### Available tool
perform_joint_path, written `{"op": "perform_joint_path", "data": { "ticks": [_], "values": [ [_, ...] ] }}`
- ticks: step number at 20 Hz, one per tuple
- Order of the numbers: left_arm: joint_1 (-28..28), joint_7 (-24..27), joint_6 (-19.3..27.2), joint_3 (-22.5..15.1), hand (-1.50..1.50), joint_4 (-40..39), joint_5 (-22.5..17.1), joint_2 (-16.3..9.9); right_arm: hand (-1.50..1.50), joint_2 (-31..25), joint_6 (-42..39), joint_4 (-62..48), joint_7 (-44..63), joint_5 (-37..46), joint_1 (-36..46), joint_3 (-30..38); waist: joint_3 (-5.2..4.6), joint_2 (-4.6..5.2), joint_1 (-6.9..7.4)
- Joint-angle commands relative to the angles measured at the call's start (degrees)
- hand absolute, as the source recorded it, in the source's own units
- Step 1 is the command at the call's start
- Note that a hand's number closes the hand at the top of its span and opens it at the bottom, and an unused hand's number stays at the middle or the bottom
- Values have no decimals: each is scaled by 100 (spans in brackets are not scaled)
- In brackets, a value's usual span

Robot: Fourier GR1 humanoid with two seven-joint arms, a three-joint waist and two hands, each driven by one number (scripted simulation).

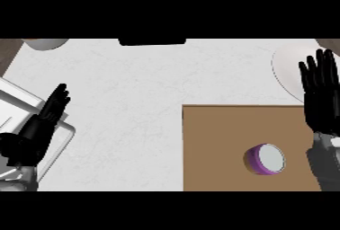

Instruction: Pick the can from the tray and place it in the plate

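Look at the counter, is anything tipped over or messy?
The purple can on the brown tray stands upright, its round top showing. Nothing is spilled. Both hands are open: left hand, right hand over the white plate.

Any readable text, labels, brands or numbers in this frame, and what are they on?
None can be read.
Can: purple side and pale top, no lettering visible.
Tray: plain brown.
Plate: plain white.
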State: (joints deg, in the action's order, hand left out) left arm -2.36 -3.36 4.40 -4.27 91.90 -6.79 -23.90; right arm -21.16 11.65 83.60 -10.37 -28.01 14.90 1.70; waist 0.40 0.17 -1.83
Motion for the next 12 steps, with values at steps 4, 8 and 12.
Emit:
{"op": "perform_joint_path", "data": {
  "ticks": [4, 8, 12],
  "values": [
    [-199, -212, 54, 214, 0, -298, -239, 173, 150, -881, -1768, 342, 465, -429, -260, -194, -26, -11, 56],
    [362, 89, -169, 178, 0, -154, -479, 206, 150, -2708, -1678, 522, -117, 2021, -191, -468, -193, -12, 13],
    [-359, -772, 351, 183, 0, -558, -365, 463, -150, -850, -1758, -115, -1672, 606, -1589, 46, -24, 11, -50]
  ]
}}
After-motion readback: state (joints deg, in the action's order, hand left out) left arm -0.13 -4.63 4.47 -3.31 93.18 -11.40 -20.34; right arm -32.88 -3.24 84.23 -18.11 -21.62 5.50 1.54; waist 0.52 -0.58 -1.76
